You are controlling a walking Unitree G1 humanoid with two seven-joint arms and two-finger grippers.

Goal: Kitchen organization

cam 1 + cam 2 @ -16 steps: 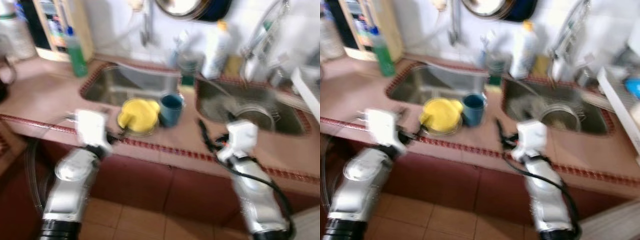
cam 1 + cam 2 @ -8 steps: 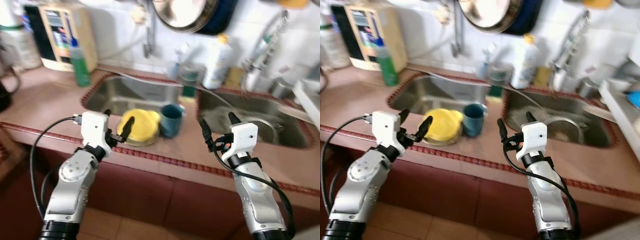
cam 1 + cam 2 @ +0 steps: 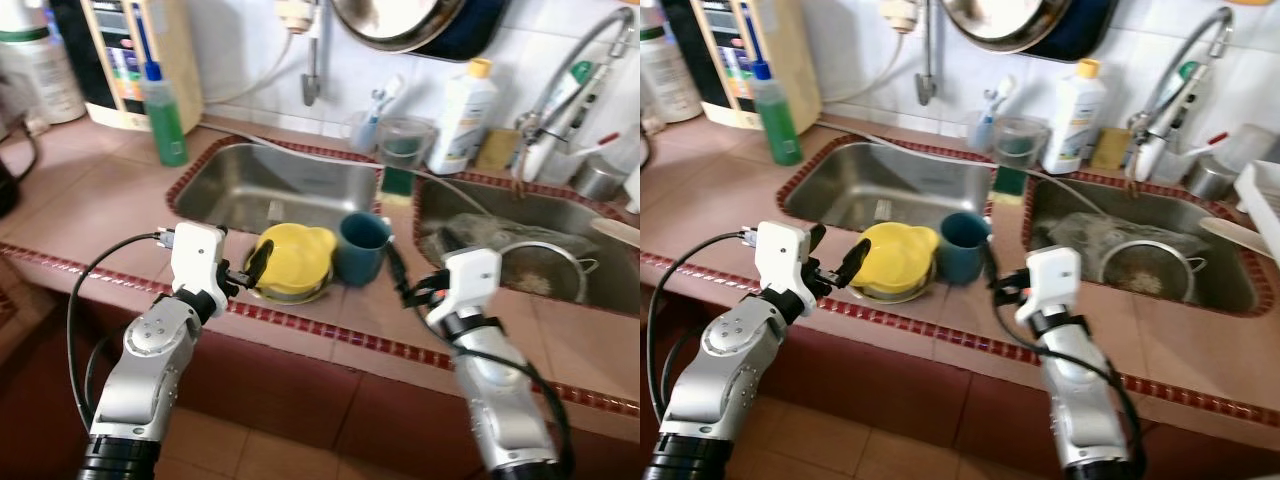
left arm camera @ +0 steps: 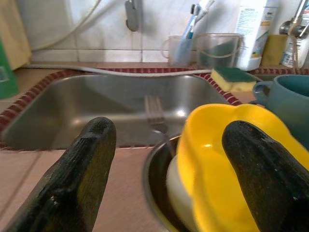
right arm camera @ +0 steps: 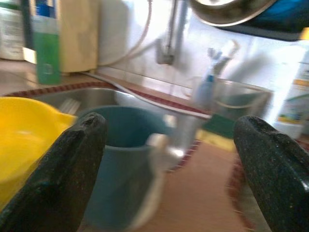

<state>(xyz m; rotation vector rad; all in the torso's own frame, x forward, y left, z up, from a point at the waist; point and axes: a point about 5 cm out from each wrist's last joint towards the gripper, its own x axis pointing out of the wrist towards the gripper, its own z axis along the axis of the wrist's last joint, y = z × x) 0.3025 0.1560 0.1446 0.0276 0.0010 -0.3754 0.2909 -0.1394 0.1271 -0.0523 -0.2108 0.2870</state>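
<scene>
The left tool (image 3: 243, 268) hangs with its fingers spread apart just beside the yellow bowl (image 3: 291, 256), which sits in a metal dish (image 4: 157, 193) on the tiled surface (image 3: 95, 215) at the front edge of the left sink (image 3: 275, 190). The right tool (image 3: 992, 283), also spread wide and empty, sits near the teal mug (image 3: 962, 245) standing right next to the bowl. Nothing is gripped, so the tidying looks barely begun: both pieces wait on the surface, and a strainer (image 3: 548, 268) lies in the right sink (image 3: 500, 215). Picking up, moving and stowing all seem left to do.
</scene>
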